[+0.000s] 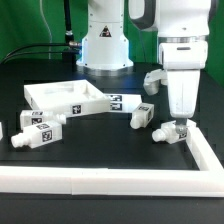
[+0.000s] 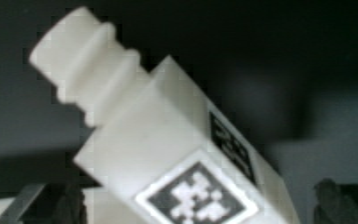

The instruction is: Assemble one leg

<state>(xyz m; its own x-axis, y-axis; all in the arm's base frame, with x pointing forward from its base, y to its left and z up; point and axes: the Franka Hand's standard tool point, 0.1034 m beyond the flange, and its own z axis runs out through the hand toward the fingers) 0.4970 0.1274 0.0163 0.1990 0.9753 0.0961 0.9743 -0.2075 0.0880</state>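
A white robot arm is shown reaching down at the exterior view's right, with its pincer (image 1: 178, 120) lowered over the leg (image 1: 170, 131). The leg sits low on the dark surface (image 1: 100, 150), just inside the white border rail (image 1: 205, 152). It is found directly under the pincer rather than off to one side, so the coming move is judged to depend on alignment and closing, not on travel. In the exterior view the leg's long axis appears to run roughly across the picture, though the arm's bulk hides the contact. Whether the leg rests on the surface or is slightly raised cannot be told there. The wrist view fills that gap. The leg (image 2: 158, 130) is seen very close, with its black-and-white tag nearest the camera and its stepped peg end pointing obliquely away. Its axis is skewed to the line between the two fingers (image 2: 30, 200). The fingers are seen far apart at the picture's edges, with a dark gap on each side of the leg, so the pincer (image 2: 185, 203) is read as released and straddling the leg, not yet clamped. Only the exterior view shows the wider layout. The flat white tabletop (image 1: 65, 97) lies well apart toward the exterior view's left, with a second leg (image 1: 141, 113) near it. A third leg (image 1: 38, 133) lies further left.
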